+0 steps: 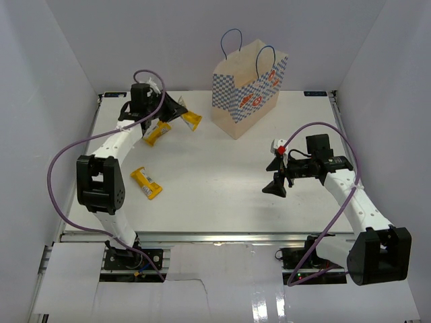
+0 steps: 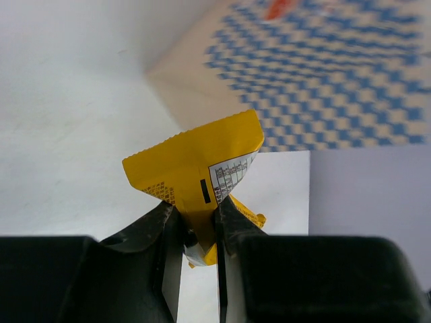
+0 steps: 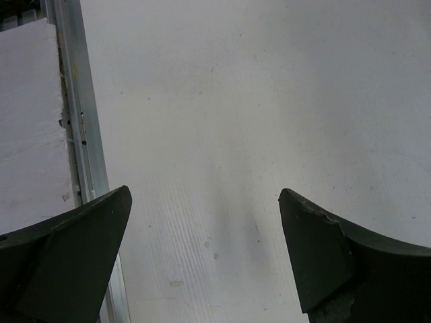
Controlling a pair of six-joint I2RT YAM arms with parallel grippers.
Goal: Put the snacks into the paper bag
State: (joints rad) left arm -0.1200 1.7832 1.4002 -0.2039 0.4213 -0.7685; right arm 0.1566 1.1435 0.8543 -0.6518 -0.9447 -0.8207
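The paper bag (image 1: 248, 91), tan with blue-white checker print and blue loop handles, stands upright at the back centre; it fills the top of the left wrist view (image 2: 323, 81). My left gripper (image 1: 180, 114) is shut on a slim yellow wrapped bar (image 2: 192, 165), held well above the table left of the bag (image 1: 192, 120). A second yellow bar (image 1: 157, 132) lies under the left arm, and a third (image 1: 146, 182) lies at the near left. My right gripper (image 1: 275, 175) is open and empty over bare table (image 3: 205, 202). No chip bags, purple bar or silvery packet show.
White walls enclose the table on the left, back and right. A metal rail (image 3: 81, 134) runs along the table edge in the right wrist view. Purple cables loop off both arms.
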